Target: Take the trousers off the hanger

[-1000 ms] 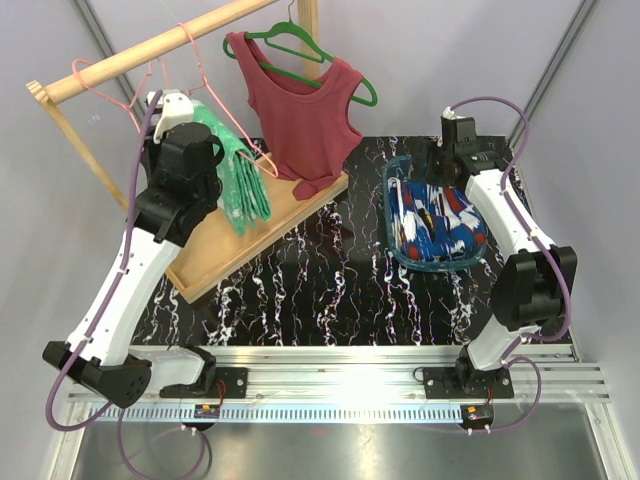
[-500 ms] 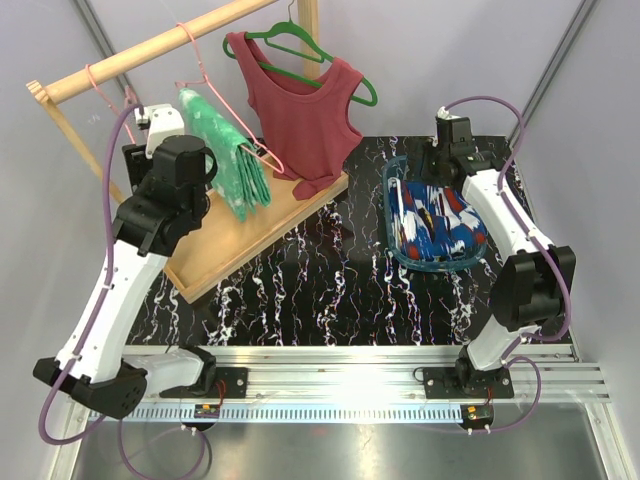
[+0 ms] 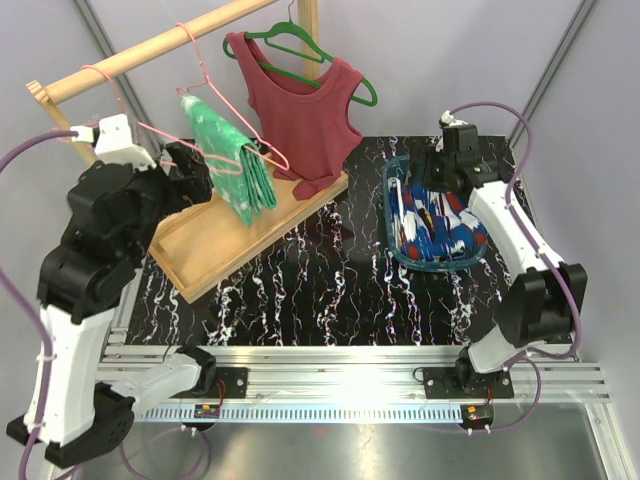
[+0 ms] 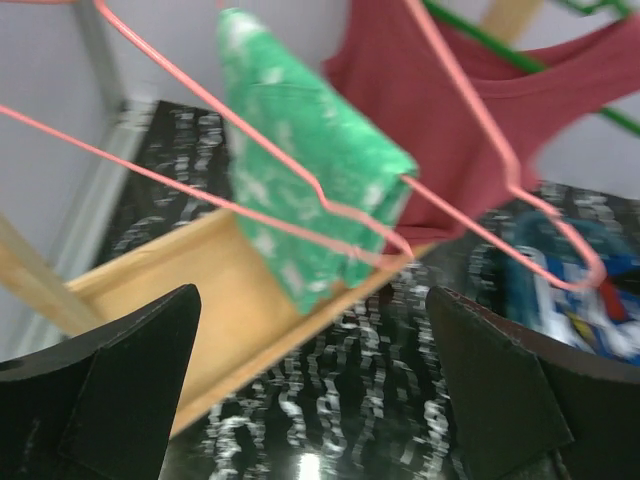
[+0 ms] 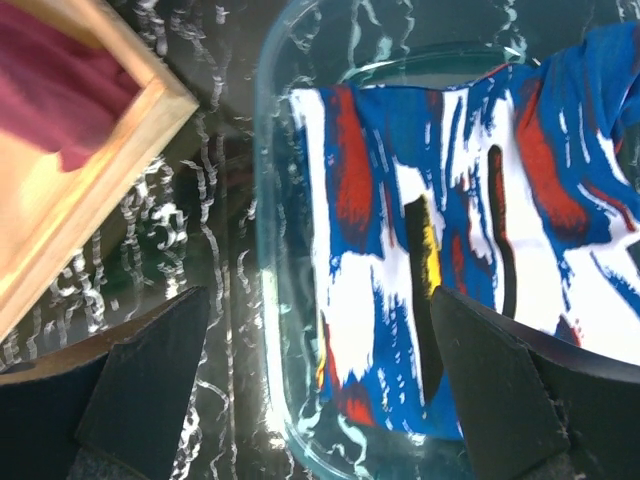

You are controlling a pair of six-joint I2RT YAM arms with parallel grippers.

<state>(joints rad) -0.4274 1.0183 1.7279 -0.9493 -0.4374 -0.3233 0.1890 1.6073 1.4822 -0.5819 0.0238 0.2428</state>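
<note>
One pair of trousers is seen draped over a hanger on the rail at left, above a tray; the other pair is laid in a bowl at right.

Pink hanger wires (and the tank top) crowd the green trousers.

The black marbled table carries a shallow wooden tray and a clear bin.
</note>
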